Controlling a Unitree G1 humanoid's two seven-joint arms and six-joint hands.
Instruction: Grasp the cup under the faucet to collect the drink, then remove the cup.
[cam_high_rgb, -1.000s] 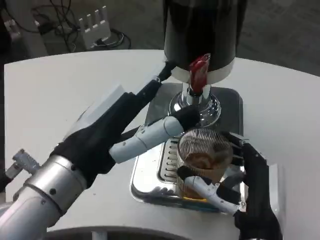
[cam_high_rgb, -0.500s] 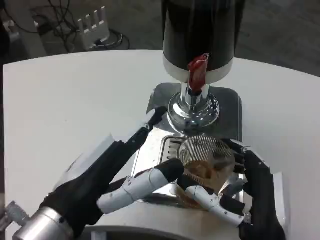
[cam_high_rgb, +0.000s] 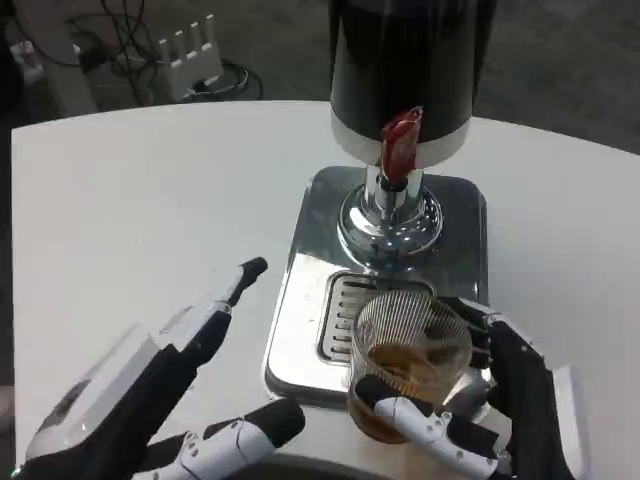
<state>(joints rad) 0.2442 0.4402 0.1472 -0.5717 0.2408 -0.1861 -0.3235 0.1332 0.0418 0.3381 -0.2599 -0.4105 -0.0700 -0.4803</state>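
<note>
A ribbed clear cup (cam_high_rgb: 408, 360) with brown drink in its bottom is in the air over the front edge of the steel drip tray (cam_high_rgb: 300, 330), in front of the faucet (cam_high_rgb: 388, 195). My right hand (cam_high_rgb: 490, 410) wraps around the cup from the right and holds it. Above the faucet is the red tap lever (cam_high_rgb: 400, 143) on the black dispenser (cam_high_rgb: 412, 70). My left hand (cam_high_rgb: 160, 405) is low at the front left over the table, fingers spread, holding nothing, apart from the tray.
The white table (cam_high_rgb: 130, 220) stretches left of the tray. A white power strip (cam_high_rgb: 188, 45) and cables lie on the floor beyond the far edge.
My left hand has drawn back from the tap lever, down and toward the front left. The cup, held by my right hand, has come slightly forward from under the faucet.
</note>
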